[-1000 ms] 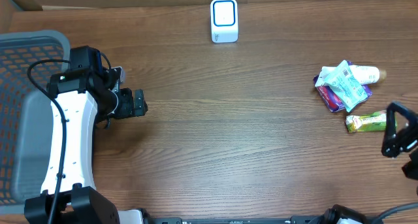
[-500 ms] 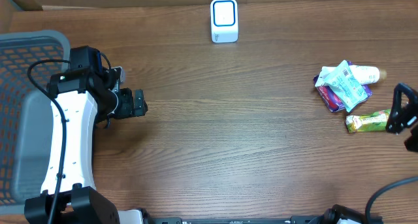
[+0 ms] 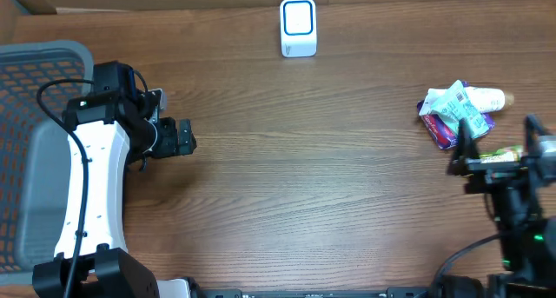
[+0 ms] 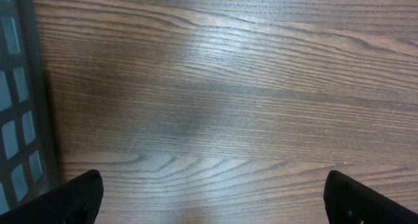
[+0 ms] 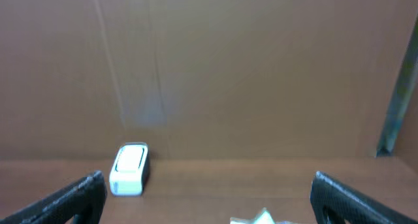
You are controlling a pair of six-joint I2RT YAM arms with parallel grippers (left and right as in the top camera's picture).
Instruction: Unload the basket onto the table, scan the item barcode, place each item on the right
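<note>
Looking across the bench point(image 3: 347, 185), we find both sets of jaws spread wide and empty. The left jaws sit well left of the scanner point(image 3: 298, 26), beside the basket point(image 3: 26, 89). The right jaws, far right of the scanner, are high above the table and only overlap in the overhead view with the green snack bar point(image 3: 502, 155), which lies just beside the packet pile point(image 3: 453, 111).

The overhead camera looks straight down from well above on the whole wooden table point(image 3: 347, 176), with the barcode scanner point(image 3: 298, 27) at 12 o'clock and the grey basket point(image 3: 52, 48) at 9. The left wrist camera faces down, close over bare wood, with the basket wall at its 9 o'clock. The right wrist camera looks level toward the far brown wall point(image 5: 261, 74). It shares the scanner, at its 8 o'clock, and perhaps the snack packets point(image 3: 456, 111) at 6.
</note>
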